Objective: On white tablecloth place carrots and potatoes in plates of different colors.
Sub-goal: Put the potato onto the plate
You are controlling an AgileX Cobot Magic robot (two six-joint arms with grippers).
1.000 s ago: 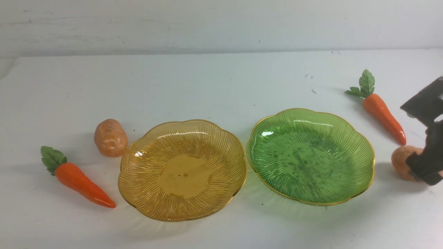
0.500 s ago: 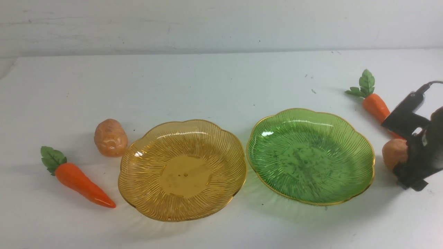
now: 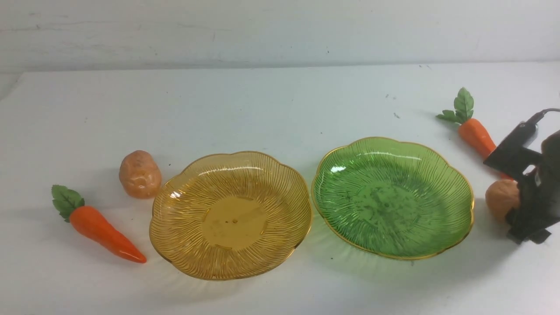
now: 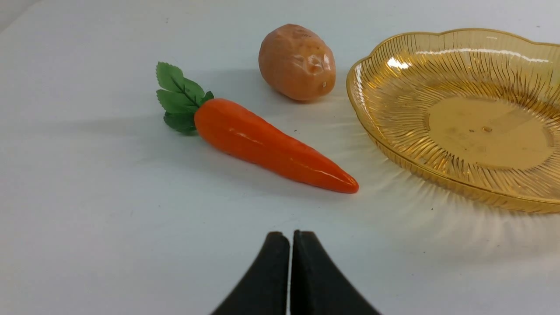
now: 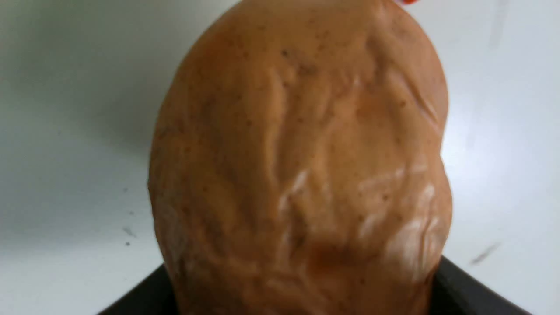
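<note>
My right pincer [image 3: 528,235] grips the right-hand potato [image 5: 302,148] across its sides, probably so its rounded skin won't roll free on the way to the nearby green plate [image 3: 387,205]. I keep my left pincer [image 4: 291,238] closed, near the other carrot [image 4: 271,144] and potato [image 4: 297,63], both outside the amber plate [image 4: 485,131].

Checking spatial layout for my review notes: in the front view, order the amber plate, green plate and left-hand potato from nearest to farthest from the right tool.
1. Green plate, right of centre
2. Amber plate, left of centre
3. Left-hand potato, beyond the amber plate's left side
</note>
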